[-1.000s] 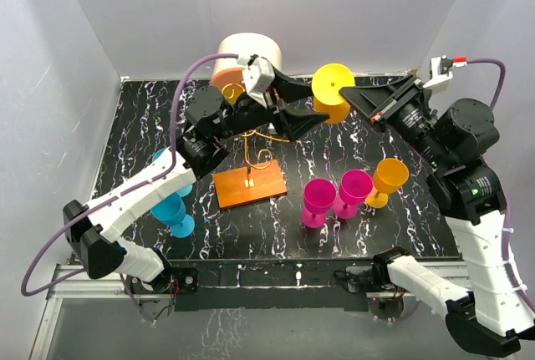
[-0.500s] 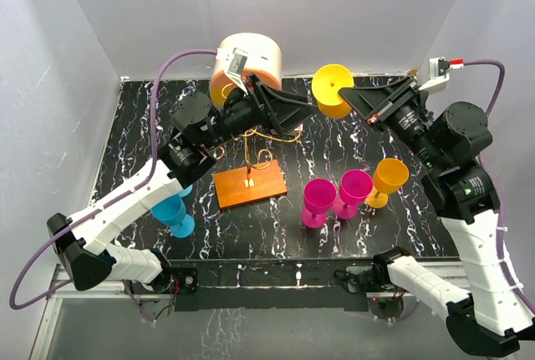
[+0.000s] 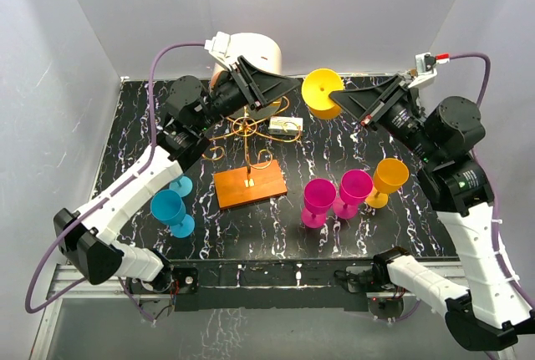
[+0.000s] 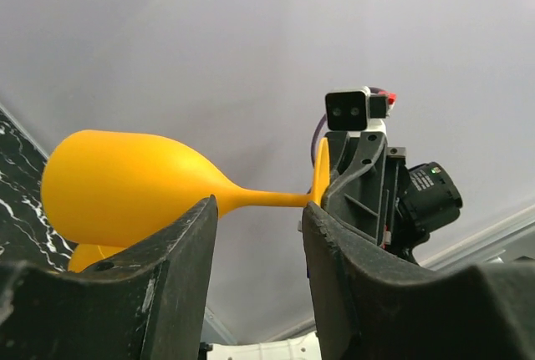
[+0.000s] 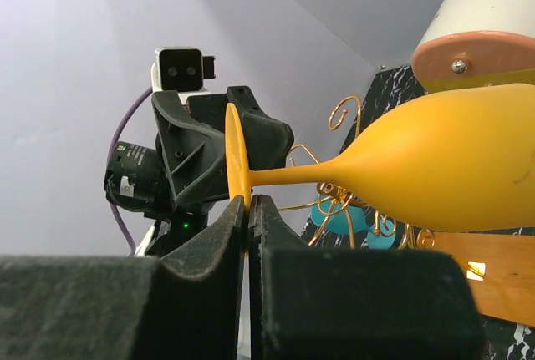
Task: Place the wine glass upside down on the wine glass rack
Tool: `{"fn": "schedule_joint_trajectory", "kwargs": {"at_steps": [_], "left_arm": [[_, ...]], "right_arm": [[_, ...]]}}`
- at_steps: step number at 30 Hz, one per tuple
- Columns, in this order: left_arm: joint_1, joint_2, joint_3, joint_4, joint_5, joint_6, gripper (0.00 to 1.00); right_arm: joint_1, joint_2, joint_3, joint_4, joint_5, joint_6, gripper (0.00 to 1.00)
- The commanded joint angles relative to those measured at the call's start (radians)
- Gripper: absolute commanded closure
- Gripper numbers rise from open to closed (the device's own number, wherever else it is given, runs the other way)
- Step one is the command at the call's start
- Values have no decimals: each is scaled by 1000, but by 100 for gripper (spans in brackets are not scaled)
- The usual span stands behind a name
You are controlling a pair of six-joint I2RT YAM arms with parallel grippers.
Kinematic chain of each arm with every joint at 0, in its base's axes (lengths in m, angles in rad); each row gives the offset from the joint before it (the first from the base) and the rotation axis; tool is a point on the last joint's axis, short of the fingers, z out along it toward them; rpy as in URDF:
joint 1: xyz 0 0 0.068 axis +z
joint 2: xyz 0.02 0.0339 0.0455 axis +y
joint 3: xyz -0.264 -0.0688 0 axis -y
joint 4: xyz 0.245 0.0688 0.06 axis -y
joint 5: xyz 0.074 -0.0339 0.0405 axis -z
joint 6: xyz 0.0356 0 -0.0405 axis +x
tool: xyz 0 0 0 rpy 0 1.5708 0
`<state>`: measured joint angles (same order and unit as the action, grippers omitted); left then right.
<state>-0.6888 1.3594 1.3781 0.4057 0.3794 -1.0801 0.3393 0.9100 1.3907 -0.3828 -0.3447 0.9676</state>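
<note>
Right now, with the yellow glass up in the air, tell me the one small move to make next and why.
I would ease the left gripper forward until its open fingers straddle the stem. The right gripper pinches the upside-down wine glass by its foot, which probably must be free to hang on the wine glass rack; the stem lines up with the left gripper's gap.

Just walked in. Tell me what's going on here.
The right gripper is shut on the foot of a yellow glass and holds it upside down in the air above the back of the table. The left gripper is open and points at that glass; in the left wrist view the stem shows between its fingers. The rack stands on the table below, and the glass is not yet on it.
</note>
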Motion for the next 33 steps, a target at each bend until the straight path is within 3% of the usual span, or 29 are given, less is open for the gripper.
{"fn": "schedule_joint_trajectory", "kwargs": {"at_steps": [1, 12, 22, 33], "left_arm": [[13, -11, 6, 74, 79, -75, 57], [20, -141, -33, -113, -146, 165, 51], [21, -348, -94, -369, -493, 472, 44], [21, -478, -175, -519, -701, 610, 40]], "right_arm": [[-2, 11, 2, 59, -4, -8, 100], [-2, 161, 17, 39, 82, 67, 100], [-1, 341, 30, 142, 3, 138, 100], [16, 470, 77, 196, -68, 179, 100]]}}
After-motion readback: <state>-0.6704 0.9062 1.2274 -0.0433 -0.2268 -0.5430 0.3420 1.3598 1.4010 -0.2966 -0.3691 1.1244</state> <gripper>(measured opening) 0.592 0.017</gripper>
